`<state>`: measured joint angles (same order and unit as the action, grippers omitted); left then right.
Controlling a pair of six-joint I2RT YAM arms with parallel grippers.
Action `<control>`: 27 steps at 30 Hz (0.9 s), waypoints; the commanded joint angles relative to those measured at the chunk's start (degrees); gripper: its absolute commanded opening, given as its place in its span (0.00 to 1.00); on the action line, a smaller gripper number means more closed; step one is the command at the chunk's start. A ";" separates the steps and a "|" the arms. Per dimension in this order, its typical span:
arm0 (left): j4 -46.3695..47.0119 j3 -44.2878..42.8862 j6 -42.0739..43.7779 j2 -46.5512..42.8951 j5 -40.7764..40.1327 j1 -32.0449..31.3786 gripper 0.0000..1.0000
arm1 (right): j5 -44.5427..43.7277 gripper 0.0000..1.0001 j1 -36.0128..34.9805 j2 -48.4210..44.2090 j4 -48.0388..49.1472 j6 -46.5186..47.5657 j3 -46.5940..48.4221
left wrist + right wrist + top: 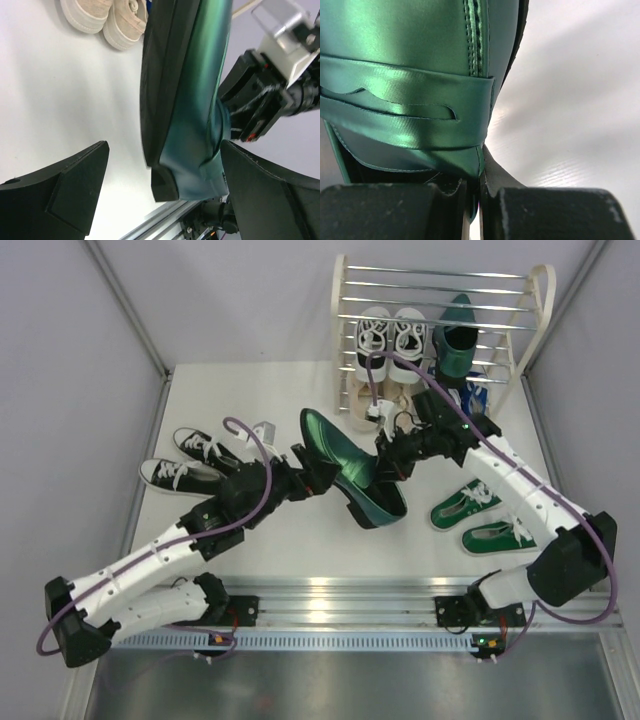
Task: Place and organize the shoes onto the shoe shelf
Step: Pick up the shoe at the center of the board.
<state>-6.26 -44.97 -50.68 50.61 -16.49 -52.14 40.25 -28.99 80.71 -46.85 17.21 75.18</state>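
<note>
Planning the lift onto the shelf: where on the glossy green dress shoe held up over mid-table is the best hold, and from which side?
Probably the thin rim of its opening, behind the strap, approached from the right. The green dress shoe is held tilted in the air with the opening turned that way, so that wall pinches easily; the right tool is shut there.

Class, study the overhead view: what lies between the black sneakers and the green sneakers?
A glossy green dress shoe, plain in the top view. The right gripper pinches its edge; the left gripper has its jaws open on either side of it.
</note>
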 commanded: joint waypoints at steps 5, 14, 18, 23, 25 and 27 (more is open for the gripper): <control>3.88 -7.32 2.60 6.16 8.48 3.97 0.96 | 5.72 0.00 0.08 -5.82 0.53 8.27 -1.08; 5.56 -5.66 -2.41 7.66 14.64 9.16 0.25 | 5.45 0.00 0.51 -7.93 0.44 9.15 -1.26; 7.56 -3.55 -4.25 6.00 14.99 11.09 0.00 | 4.67 0.47 1.31 -9.51 -0.61 9.94 -1.35; 11.00 0.06 -7.15 4.15 21.67 17.58 0.00 | 6.85 0.77 5.87 -14.87 -3.77 18.80 -1.88; 10.92 0.06 -7.24 4.76 22.73 18.56 0.00 | 14.36 0.78 7.45 -18.12 -10.33 26.86 -1.53; 11.01 -0.47 -7.33 5.55 24.40 19.35 0.00 | 19.14 0.78 9.48 -19.88 -21.20 49.23 -0.04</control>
<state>-5.19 -43.46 -54.00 57.67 2.42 -33.54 48.71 -21.54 64.60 -55.09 41.71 72.53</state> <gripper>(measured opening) 0.347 0.777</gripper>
